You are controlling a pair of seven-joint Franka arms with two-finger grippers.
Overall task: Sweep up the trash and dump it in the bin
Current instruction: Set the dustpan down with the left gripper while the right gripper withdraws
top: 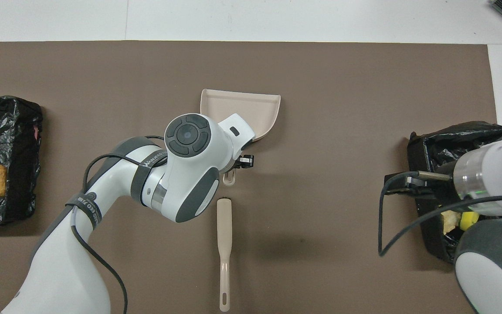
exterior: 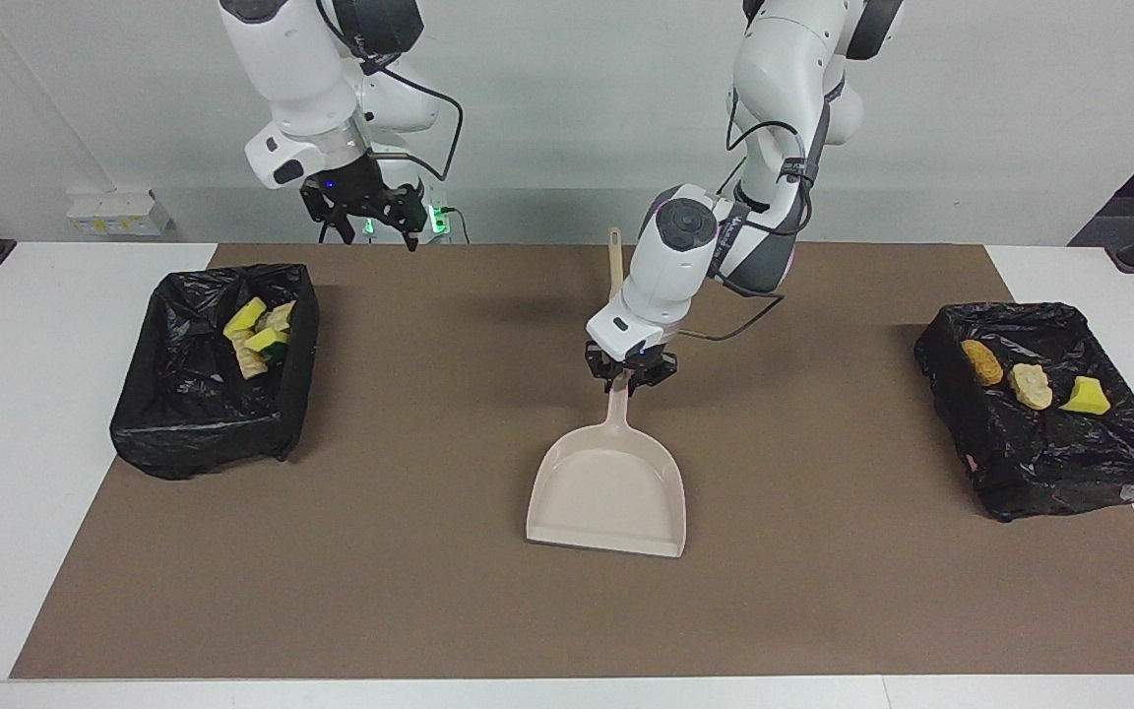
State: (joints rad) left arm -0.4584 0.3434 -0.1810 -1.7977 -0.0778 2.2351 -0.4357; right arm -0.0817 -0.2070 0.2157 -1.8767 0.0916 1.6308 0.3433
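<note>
My left gripper (exterior: 629,382) is shut on the handle of the beige dustpan (exterior: 606,492), whose mouth points away from the robots at mid-table. The pan shows no trash in it. The beige brush (top: 224,244) lies loose on the brown mat, nearer to the robots than the pan. My right gripper (exterior: 370,228) hangs open and holds nothing, raised by the bin (exterior: 218,369) at the right arm's end of the table. Several yellow and golden trash pieces (exterior: 257,335) lie in that bin.
A second black-bagged bin (exterior: 1049,409) sits at the left arm's end with three pieces on it: a golden one (exterior: 982,362), a pale one (exterior: 1030,386) and a yellow wedge (exterior: 1086,396). The brown mat (exterior: 409,591) covers most of the white table.
</note>
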